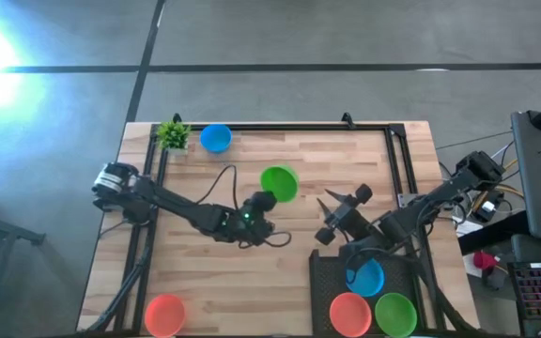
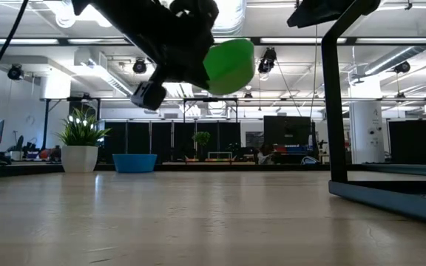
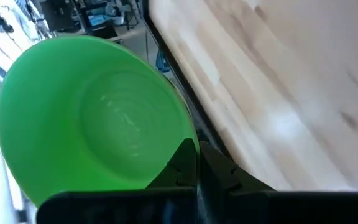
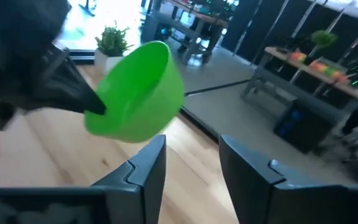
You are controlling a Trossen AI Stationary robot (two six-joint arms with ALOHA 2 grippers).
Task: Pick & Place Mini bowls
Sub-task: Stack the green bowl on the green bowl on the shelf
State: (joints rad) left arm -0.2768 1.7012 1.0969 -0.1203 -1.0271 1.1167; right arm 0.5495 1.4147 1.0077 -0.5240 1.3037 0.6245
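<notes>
A green mini bowl hangs above the middle of the table, tilted, in my left gripper, which is shut on it. The low view shows this bowl well clear of the tabletop. My right gripper is open just to the bowl's right and touches nothing; its wrist view shows the green bowl ahead of its spread fingers. A blue bowl stands near the far edge. An orange bowl stands near the near left corner. Blue, orange and green bowls lie in a dark tray. My left gripper pinches the green bowl's rim between its two fingers, one inside the hollow and one outside. It comes from the table's left side. The bowl is lifted clear and tipped on its side, its opening toward the wrist camera.
A small potted plant stands at the far left corner beside the blue bowl. The dark tray takes up the near right part of the table. A black frame rail runs along the far edge. Bare wood lies between the arms and the near edge.
</notes>
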